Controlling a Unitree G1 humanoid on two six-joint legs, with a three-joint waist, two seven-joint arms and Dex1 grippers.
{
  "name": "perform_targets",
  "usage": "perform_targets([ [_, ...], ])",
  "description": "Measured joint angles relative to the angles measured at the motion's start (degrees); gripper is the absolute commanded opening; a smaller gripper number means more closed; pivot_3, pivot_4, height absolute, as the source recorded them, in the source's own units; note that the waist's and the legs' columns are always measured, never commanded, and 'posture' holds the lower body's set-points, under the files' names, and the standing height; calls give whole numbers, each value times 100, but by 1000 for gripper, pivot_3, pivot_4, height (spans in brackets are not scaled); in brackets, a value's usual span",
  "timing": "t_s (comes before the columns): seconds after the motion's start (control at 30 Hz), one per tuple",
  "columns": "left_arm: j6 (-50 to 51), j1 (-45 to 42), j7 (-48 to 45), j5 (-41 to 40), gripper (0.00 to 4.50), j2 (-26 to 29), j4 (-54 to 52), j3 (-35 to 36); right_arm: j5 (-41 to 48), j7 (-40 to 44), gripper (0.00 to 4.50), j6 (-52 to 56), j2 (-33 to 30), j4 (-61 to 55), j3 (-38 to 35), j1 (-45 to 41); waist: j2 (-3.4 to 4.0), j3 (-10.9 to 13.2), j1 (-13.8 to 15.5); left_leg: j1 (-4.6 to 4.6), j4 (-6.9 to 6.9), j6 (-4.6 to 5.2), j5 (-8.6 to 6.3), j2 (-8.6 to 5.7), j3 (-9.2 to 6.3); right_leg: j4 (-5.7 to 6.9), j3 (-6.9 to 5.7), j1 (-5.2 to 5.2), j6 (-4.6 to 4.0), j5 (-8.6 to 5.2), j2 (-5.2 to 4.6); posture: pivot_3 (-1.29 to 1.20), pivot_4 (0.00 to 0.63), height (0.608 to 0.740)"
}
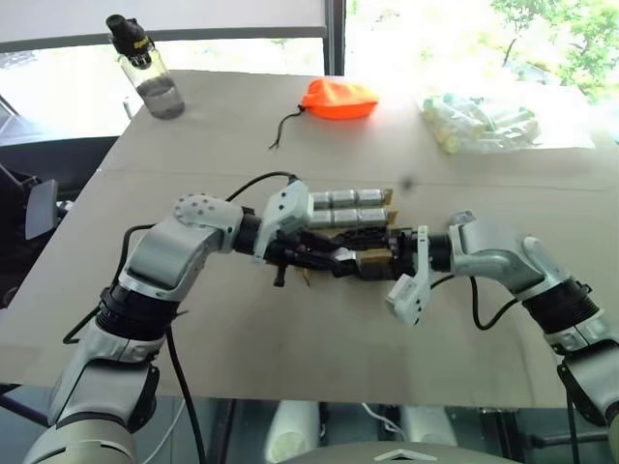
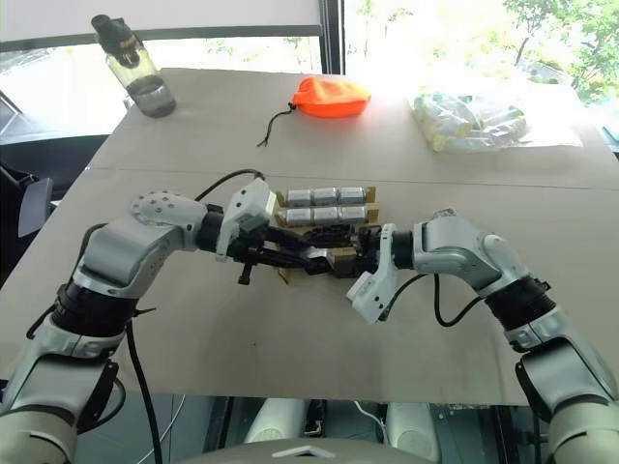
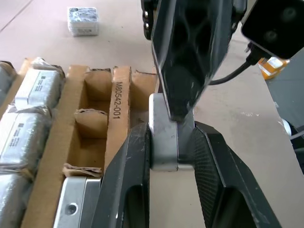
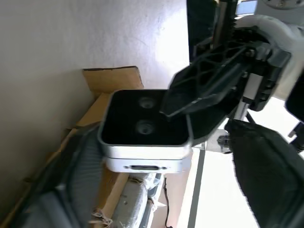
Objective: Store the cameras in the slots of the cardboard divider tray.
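Pinching silver camera (image 3: 164,142) edge-on, left gripper (image 3: 166,156) holds it over near row of cardboard divider tray (image 3: 121,102). Right gripper (image 4: 156,156) spread, fingers flanking same camera, opposite side. Empty slots (image 3: 92,128) at 12 o'clock from camera; left arm nearer. Far rows filled.

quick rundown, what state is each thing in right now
left pincer: shut on camera
right pincer: open, fingers either side of camera
camera: gripped, above tray
cardboard divider tray: two rows full, near row partly empty
water bottle: upright, capped
orange pouch: lying closed
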Motion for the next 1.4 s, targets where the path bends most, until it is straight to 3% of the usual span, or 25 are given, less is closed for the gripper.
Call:
perform_targets([
  [0.2, -64, -243, 38, 44, 687, -93, 200, 35, 1570, 397, 4378, 997, -731, -734, -376, 1297, -2, 1, 26, -5, 1, 0, 0, -2, -8, -3, -9, 1, 0, 0, -5, 0, 150, 726],
  [0.37, -302, -622, 38, 232, 687, -127, 482, 55, 4201, 514, 4378, 3166, -1080, -1764, -1375, 3494, -4, 4, 0, 6, 2, 2, 0, -4, 0, 3, -3, 7, -1, 1, -4, 0, 150, 726],
  [0.53, -650, -724, 49, 620, 687, -179, 916, -55, 5920, 577, 4378, 4216, -783, -2617, -1955, 5153, -5, 3, -8, 18, -3, 2, -1, 1, -5, 4, -2, 14, -1, 0, 12, 0, 150, 726],
  [0.6, -752, -746, 47, 725, 687, -225, 997, -98, 6216, 603, 4378, 4420, -673, -2832, -2013, 5490, -4, 3, -11, 20, -1, 3, -1, 2, -3, 5, 4, 14, -1, 0, 10, 0, 150, 726],
  [0.8, -1116, -814, 144, 1102, 687, -359, 1348, -216, 6318, 900, 4378, 4247, -72, -3200, -2370, 6647, -7, 2, 33, 13, -1, 5, -3, 1, -11, -1, -3, 14, 0, 0, 7, 0, 150, 726],
  [1.03, -1382, -884, 96, 1236, 687, -553, 1610, -256, 6228, 1716, 4378, 3762, 47, -2828, -2778, 6788, -9, 0, 23, 19, 2, 6, -3, 0, -7, 5, 1, 16, 0, 0, 9, 0, 150, 726],
  [1.4, -1400, -1058, -180, 1400, 687, -717, 1843, -404, 6000, 1864, 4378, 3766, 333, -2831, -2774, 6637, -10, 0, 21, 16, 2, 6, -3, -1, -8, 3, 1, 15, 0, 0, 9, 0, 150, 726],
])
